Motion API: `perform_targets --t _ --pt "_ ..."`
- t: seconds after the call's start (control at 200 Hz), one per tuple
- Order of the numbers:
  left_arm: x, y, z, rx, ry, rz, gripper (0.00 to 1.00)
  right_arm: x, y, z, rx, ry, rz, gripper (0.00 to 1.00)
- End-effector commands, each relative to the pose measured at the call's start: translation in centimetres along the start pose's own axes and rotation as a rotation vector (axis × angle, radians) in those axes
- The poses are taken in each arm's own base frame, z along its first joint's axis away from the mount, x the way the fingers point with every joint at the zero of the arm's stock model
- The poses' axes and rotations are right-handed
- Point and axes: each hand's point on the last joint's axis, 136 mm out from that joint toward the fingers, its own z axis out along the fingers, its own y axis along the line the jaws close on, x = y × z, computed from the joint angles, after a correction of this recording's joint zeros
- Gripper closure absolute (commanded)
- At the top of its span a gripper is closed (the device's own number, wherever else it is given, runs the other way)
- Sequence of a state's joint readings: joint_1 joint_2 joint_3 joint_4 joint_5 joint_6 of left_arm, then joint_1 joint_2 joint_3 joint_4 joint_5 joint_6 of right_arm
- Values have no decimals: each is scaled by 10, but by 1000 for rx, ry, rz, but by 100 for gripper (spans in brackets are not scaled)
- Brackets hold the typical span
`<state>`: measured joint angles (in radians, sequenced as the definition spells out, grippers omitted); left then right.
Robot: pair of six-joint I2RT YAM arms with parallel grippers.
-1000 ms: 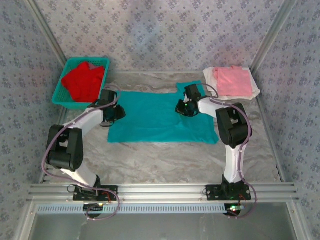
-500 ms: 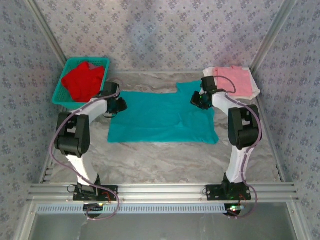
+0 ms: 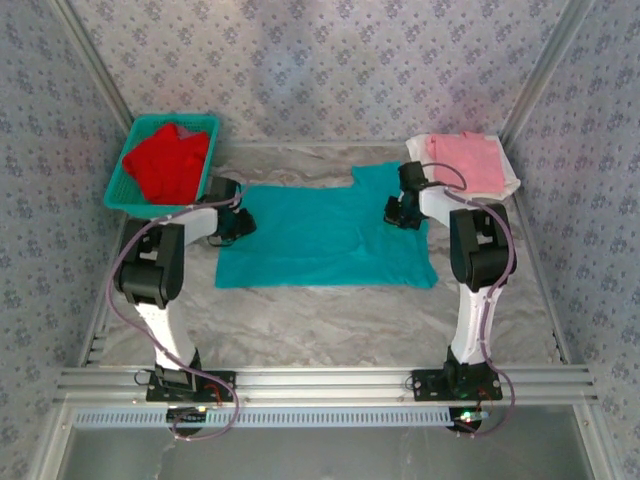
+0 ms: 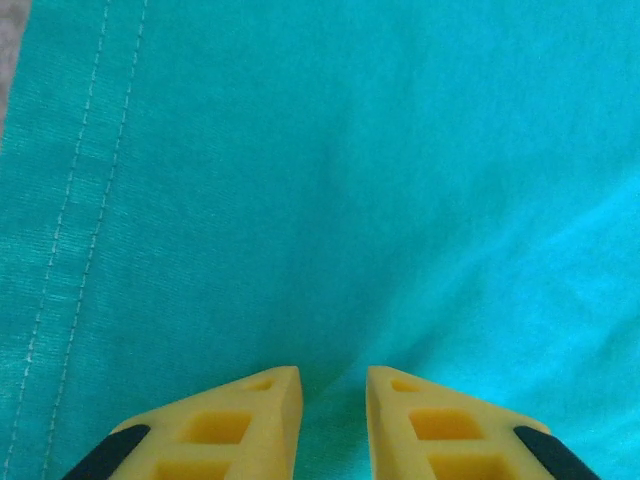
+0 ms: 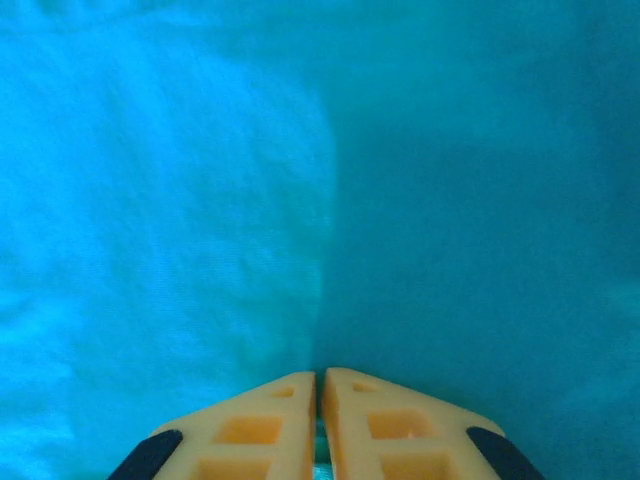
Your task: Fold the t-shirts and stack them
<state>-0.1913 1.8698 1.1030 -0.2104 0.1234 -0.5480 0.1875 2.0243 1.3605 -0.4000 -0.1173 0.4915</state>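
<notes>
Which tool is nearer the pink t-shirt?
Right. The right tool sits at the right edge of the teal t-shirt, beside the pink t-shirt; the left tool is at its left edge.

Mid-frame, a plain teal t-shirt covers the grey-marbled desk. Upper left, a red t-shirt sits in a teal mesh basket. Upper right, a pink t-shirt lies over a white t-shirt. The left tool and right tool are yellow with black pads.

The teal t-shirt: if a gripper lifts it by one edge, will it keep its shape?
The teal t-shirt would probably hang limp: it lies flat and thin on the table, with soft wrinkles. Pushed, it would likely bunch up rather than slide.
</notes>
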Motion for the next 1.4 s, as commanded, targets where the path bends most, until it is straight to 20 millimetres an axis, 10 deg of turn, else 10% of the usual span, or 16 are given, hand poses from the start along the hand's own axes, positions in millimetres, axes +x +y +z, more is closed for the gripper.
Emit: perform_targets --t 0.0,0.41,0.874,1.394 --pt "33 19 -5 -25 65 -49 76 33 -23 -3 54 60 9 85" --pt "101 17 -46 1 119 -70 77 101 -57 -42 75 94 72 85" --pt "-37 -8 -75 -80 -89 87 57 -37 19 -93 -112 -197 -31 71" --pt "-69 22 -14 -302 28 167 43 -43 26 -102 -192 -267 -48 65"
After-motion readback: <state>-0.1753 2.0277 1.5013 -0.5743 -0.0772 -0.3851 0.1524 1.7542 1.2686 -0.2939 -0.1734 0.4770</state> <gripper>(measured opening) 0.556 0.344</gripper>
